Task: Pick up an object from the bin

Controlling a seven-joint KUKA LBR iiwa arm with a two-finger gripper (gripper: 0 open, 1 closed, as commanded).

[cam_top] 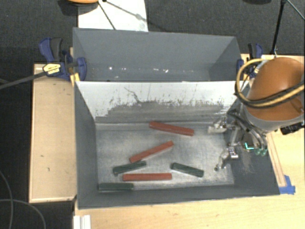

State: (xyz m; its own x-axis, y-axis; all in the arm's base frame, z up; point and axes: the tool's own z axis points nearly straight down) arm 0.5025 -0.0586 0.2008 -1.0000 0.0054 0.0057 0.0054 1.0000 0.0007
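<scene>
The grey bin (86, 142) holds six loose sticks on its scuffed floor: a corner green stick (116, 186), a slanted green stick (129, 167), a front red stick (147, 177), a slanted red stick (151, 151), a rear red stick (171, 128), then a right green stick (187, 170). The claw (224, 162) hangs just right of that last one, not touching it; apart or together, I cannot tell.

- bin (157, 101): six bars lie on its floor.
- rear bar (171, 128): at 12 o'clock from the floor's centre, near the back wall.
- middle bar (151, 152): at the centre, ends pointing to 2 and 8 o'clock.
- left bar (129, 167): at 8 o'clock from the centre.
- front bar (147, 177): at 6 o'clock, just before the left bar.
- right bar (187, 169): at 4 o'clock.
- corner bar (116, 186): at 7 o'clock, along the front wall.
- gripper (222, 165): at 3 o'clock from the right bar, near it.
</scene>
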